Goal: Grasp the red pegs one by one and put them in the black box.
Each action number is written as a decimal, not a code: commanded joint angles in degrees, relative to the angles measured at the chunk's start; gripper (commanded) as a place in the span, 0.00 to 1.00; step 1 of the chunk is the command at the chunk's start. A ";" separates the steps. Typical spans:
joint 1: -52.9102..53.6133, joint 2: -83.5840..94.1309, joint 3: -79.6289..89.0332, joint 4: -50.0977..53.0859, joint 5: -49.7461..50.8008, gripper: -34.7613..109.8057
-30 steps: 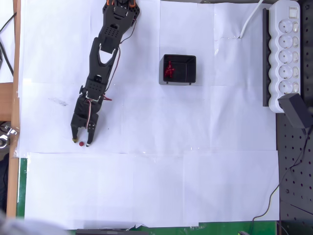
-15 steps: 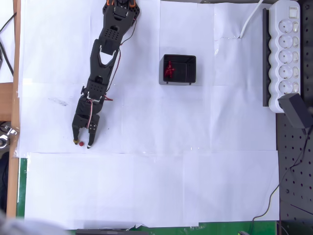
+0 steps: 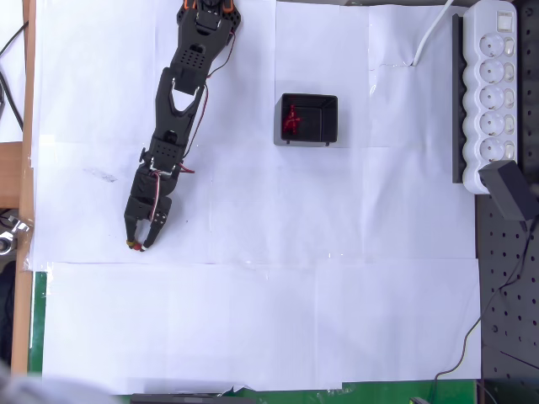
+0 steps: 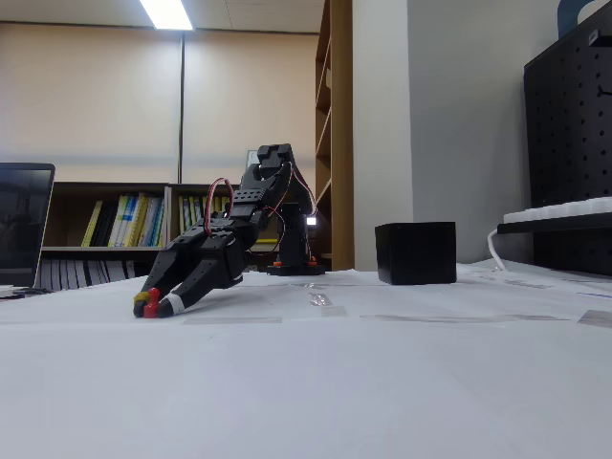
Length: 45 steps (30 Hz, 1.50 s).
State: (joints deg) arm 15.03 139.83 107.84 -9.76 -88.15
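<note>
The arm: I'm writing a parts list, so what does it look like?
The arm is black plastic with open cut-out links and red wires along it. Orange parts show at its base. The gripper has two tapered black fingers, with a white band near the tip in the fixed view.

Beige wall (image 4: 115, 105), ceiling light (image 4: 168, 13), low bookshelf (image 4: 124, 222), black pegboard (image 4: 574, 124).

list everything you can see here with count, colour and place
red peg: one, dark red, at the gripper's fingertips, left on the paper in the overhead view
red pegs: small cluster, count unclear, red, in the left part of the black box
black box: one, black, upper centre of the overhead view
power strip: one, white, right edge
paper sheets: several, white, covering the table
laptop: one, dark, left edge of the fixed view
arm: one, black, reaching from the top edge
gripper: one, black, closed around the peg
</note>
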 commanded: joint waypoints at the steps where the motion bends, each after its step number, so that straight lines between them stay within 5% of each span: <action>1: -0.18 -2.11 2.02 4.92 -1.14 0.24; 8: -4.39 -20.83 20.57 86.57 1.67 0.24; 12: -12.48 -31.55 25.49 113.20 0.97 0.24; 20: -34.37 -53.53 17.67 113.03 -13.89 0.24; 28: -52.12 -56.60 12.57 111.71 -21.88 0.24; 45: -58.18 -55.28 -18.63 89.91 -26.54 0.32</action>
State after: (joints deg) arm -42.54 87.80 88.86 80.24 -113.64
